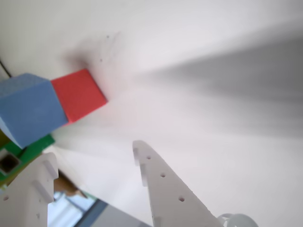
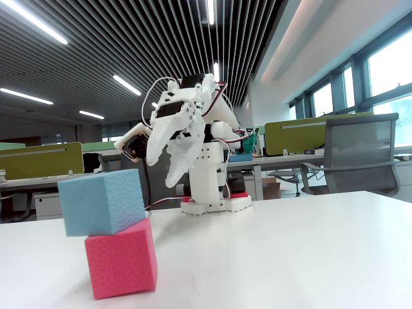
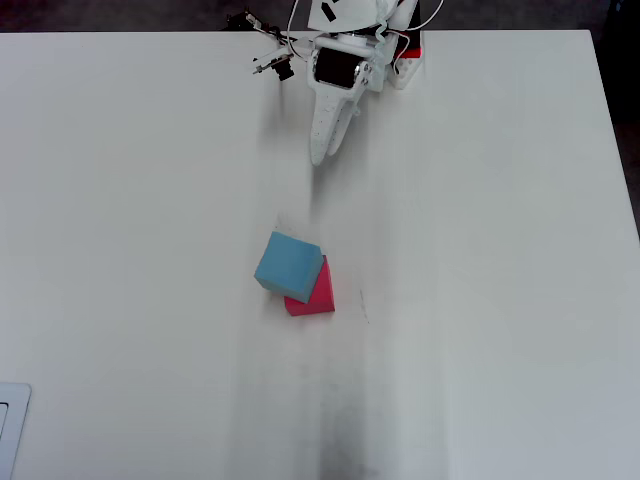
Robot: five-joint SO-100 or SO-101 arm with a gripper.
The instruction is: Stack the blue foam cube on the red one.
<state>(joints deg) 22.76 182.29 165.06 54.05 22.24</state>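
Observation:
The blue foam cube point(image 2: 103, 201) rests on top of the red one point(image 2: 122, 257), shifted to the left in the fixed view so that it overhangs and sits slightly tilted. In the overhead view the blue cube point(image 3: 288, 262) covers most of the red cube point(image 3: 314, 295). The wrist view shows the blue cube point(image 1: 28, 109) and the red cube point(image 1: 79, 94) at the left. My gripper point(image 2: 162, 172) is open and empty, raised near the arm base, well away from the cubes. It also shows in the wrist view point(image 1: 93, 151) and the overhead view point(image 3: 318, 157).
The white arm base point(image 3: 360, 40) stands at the table's far edge with loose wires point(image 3: 265, 45) beside it. A white object point(image 3: 10, 430) lies at the near left corner. A grey office chair point(image 2: 360, 154) stands behind the table point(image 2: 309, 251).

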